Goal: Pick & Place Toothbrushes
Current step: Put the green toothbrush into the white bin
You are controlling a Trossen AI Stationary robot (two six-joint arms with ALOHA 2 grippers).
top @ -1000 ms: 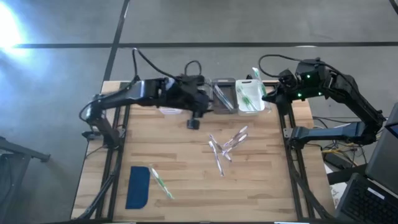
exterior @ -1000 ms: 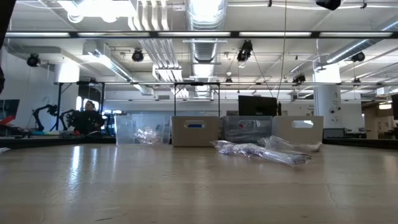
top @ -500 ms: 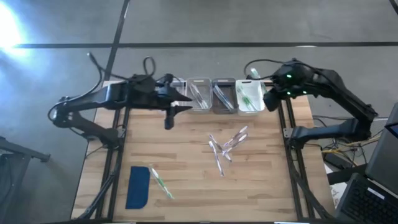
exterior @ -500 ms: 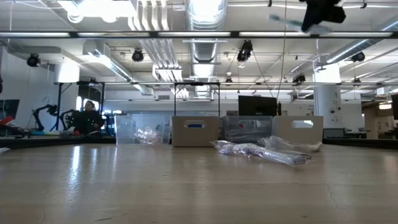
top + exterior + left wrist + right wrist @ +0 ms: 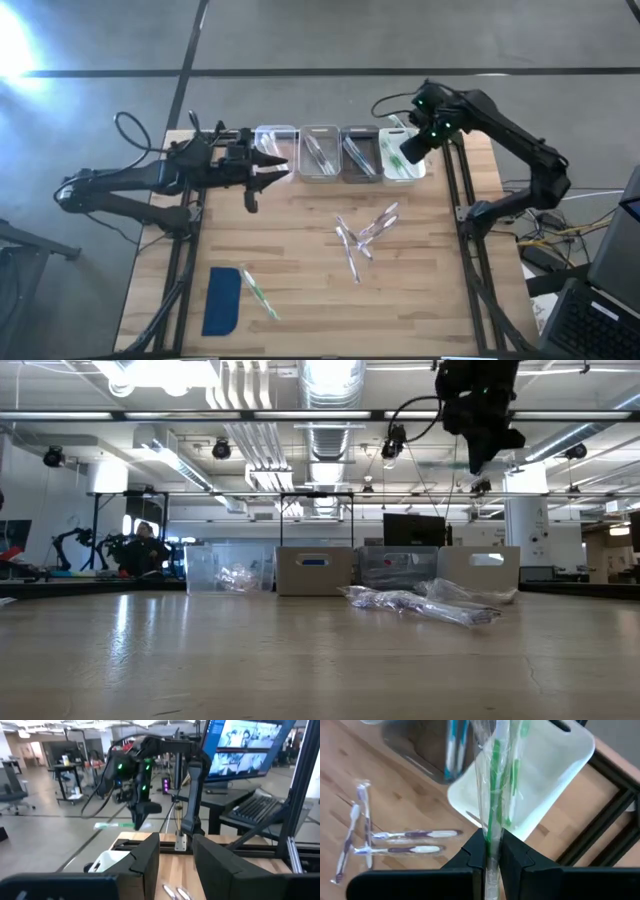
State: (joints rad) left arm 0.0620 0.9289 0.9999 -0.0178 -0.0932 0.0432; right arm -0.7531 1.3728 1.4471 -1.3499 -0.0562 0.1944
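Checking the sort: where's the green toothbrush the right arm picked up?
The green toothbrush is clamped in the right gripper, held over the white bin at the right end of the bin row along the table's far edge.

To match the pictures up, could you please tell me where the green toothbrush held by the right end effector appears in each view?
High: green toothbrush over the white bin.
Low: cannot tell.
Left wrist: pale green bar by the far arm.
Right wrist: centre, clamped.
Shared landmark: white bin.

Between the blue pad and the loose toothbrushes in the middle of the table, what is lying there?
In the high view, one green toothbrush lies just beside the blue pad; from it to the loose toothbrushes there is bare table.
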